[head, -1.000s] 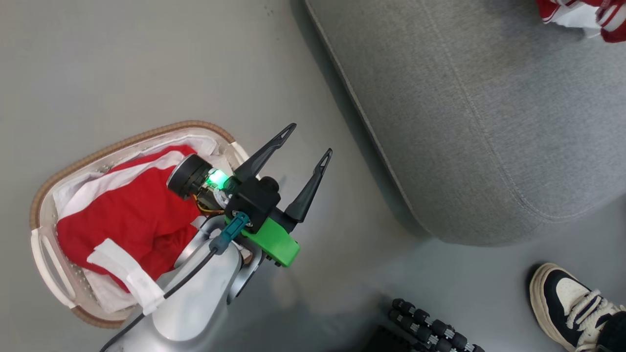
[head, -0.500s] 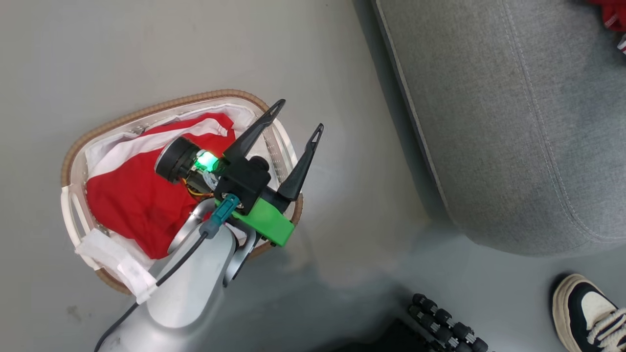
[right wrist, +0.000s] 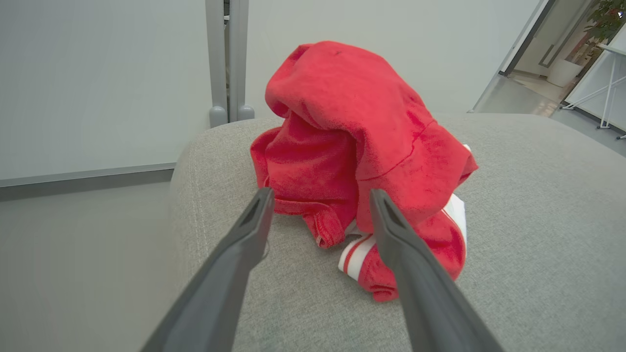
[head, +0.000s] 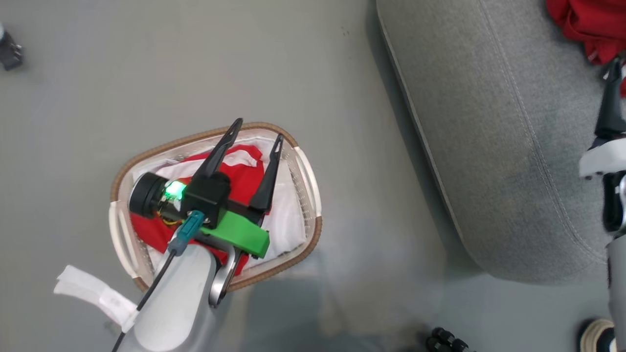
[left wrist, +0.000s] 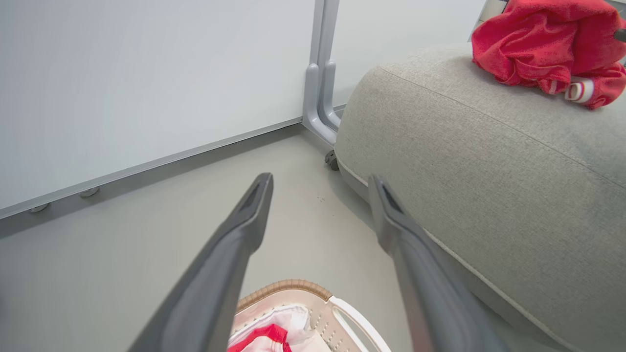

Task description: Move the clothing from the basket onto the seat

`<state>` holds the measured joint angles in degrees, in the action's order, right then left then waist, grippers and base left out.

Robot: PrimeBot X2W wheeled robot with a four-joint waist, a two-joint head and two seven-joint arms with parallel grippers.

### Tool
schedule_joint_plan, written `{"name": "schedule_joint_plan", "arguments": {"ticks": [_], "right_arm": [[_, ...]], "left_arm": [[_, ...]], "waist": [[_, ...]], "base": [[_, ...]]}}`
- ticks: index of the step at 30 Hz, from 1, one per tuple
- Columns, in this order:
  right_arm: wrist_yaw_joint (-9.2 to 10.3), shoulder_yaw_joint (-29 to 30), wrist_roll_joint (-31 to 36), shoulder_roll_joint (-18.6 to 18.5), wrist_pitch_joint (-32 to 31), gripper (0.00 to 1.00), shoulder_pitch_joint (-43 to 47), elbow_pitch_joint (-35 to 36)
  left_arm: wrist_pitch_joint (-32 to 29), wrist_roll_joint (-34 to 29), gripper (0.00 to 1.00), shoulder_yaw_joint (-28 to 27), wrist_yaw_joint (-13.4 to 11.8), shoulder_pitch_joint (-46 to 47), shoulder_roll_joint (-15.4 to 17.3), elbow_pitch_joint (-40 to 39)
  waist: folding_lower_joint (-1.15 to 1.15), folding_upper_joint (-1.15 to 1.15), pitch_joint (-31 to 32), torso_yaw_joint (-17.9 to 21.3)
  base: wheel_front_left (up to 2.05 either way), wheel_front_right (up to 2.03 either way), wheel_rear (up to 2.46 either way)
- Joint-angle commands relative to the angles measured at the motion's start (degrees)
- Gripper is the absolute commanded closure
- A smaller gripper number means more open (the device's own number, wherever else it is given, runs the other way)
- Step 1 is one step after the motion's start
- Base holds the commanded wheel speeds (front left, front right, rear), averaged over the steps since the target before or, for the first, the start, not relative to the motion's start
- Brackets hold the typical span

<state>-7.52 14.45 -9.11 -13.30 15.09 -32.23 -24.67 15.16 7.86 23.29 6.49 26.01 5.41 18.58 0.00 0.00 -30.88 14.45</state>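
The basket (head: 313, 195) stands on the floor with red clothing (head: 247, 178) lying in it on a white liner. My left gripper (head: 259, 129) hovers open over the basket's far end, nothing between its fingers; the left wrist view shows that gripper (left wrist: 320, 181) above the basket rim (left wrist: 286, 286). More red clothing (right wrist: 352, 142) with striped white cuffs is heaped on the grey seat (right wrist: 538, 220). My right gripper (right wrist: 321, 195) stands open just in front of that heap, holding nothing. The same heap (head: 584, 22) sits at the seat's (head: 489, 122) far right.
A white partition with a grey post foot (left wrist: 318, 112) stands behind the seat. A shoe (head: 599, 335) and black rollers (head: 442, 340) lie at the bottom right. A small dark object (head: 10, 51) sits at the far left. A white strap (head: 93, 293) hangs from my left arm.
The head camera has swung. My left gripper has come from beside the basket to over it. My right gripper has opened, and its arm now shows at the right edge.
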Motion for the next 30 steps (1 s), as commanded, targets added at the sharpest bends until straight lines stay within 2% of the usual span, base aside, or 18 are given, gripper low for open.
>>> {"name": "schedule_joint_plan", "arguments": {"ticks": [1,7,16,22,30], "right_arm": [[0.06,-0.82,0.33,1.02,0.10,0.00,2.38,0.84],[0.06,-4.84,0.30,3.67,0.11,0.00,5.20,2.39],[0.06,-11.89,0.01,5.57,0.11,0.00,6.47,0.97],[0.06,-14.22,-0.26,6.71,0.11,0.00,9.16,0.92],[0.06,-15.99,-0.49,8.14,0.11,0.00,14.55,0.98]], "left_arm": [[-0.01,-0.22,0.00,-1.32,-0.49,-1.64,-0.21,-0.31],[-0.01,-0.82,0.00,-7.11,-1.53,-5.44,-1.05,-0.39],[0.00,-0.43,0.00,-14.27,-2.75,-8.31,-2.10,1.20],[0.00,-0.55,0.00,-17.25,-3.83,-11.44,-2.42,1.52],[-0.01,1.40,0.00,-18.28,-5.58,-16.70,-2.47,1.74]], "waist": [[0.00,0.00,4.28,-4.07],[0.00,0.00,7.36,-7.92],[0.00,0.00,11.21,-12.89],[0.00,0.00,14.21,-14.48],[0.00,0.00,18.83,-14.96]], "base": [[0.00,0.00,0.00],[0.00,0.00,0.00],[0.00,0.00,0.00],[0.00,0.00,0.00],[0.00,0.00,0.00]]}}
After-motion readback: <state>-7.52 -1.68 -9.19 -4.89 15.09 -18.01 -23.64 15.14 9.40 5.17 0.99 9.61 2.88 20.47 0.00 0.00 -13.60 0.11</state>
